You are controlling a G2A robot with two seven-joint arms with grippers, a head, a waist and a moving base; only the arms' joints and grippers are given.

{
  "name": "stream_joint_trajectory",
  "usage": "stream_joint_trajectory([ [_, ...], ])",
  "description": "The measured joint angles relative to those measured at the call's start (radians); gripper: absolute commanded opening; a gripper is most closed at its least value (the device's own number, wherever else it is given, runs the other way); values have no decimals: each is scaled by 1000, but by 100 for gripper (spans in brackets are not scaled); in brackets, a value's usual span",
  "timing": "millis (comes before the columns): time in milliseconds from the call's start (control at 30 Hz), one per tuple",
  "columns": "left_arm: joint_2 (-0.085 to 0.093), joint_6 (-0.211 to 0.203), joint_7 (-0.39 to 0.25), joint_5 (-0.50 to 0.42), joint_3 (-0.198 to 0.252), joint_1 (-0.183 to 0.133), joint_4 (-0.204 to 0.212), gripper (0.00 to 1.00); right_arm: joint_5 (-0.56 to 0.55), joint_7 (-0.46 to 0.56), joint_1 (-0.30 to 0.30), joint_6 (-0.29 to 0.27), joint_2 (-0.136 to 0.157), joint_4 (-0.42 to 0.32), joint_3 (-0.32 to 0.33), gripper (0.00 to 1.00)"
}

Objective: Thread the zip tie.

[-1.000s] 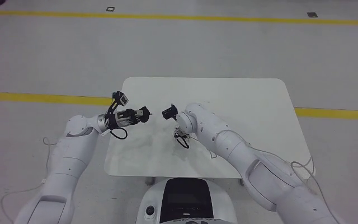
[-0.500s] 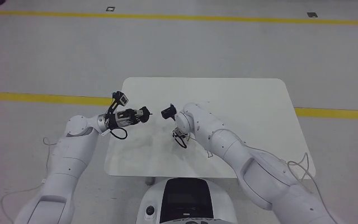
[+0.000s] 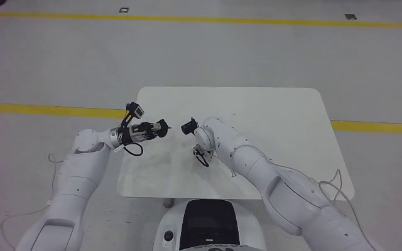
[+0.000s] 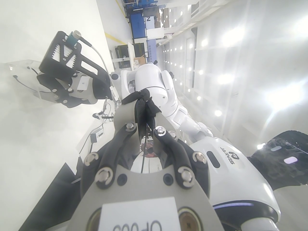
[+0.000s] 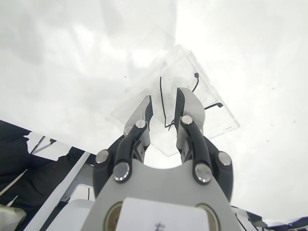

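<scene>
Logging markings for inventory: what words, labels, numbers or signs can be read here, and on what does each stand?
Left wrist label, behind the left hand gripping the zip tie: upside down, cut by the edge; not readable whole.
Right wrist label, behind the right hand: cut off, unreadable.
Small tag on the right hand, in the left wrist view: too small.
Maker's mark on a white shell: brand, left unquoted.

- The surface (image 5: 60, 56) looks white, matt and smooth.
- The tray (image 5: 225, 118) is clear, glossy plastic.
- The zip tie (image 4: 142, 114) in the left gripper (image 4: 144, 108) is thin black plastic.
- The right gripper (image 5: 164, 97) has dull grey metal jaws with black ribbed pads (image 5: 179, 104).
</scene>
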Motion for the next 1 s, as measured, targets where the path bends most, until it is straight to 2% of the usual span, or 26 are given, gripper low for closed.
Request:
stream_joint_trajectory([
  [533, 0, 0, 0, 0, 0, 0, 0, 0, -37, -23, 7, 35, -44, 75, -11, 20],
  [667, 0, 0, 0, 0, 0, 0, 0, 0, -40, -24, 9, 35, -55, 97, -12, 14],
  [800, 0, 0, 0, 0, 0, 0, 0, 0, -39, -29, 14, 30, -66, 121, -8, 1],
  [1000, 0, 0, 0, 0, 0, 0, 0, 0, -39, -37, 22, 27, -79, 143, -3, 0],
])
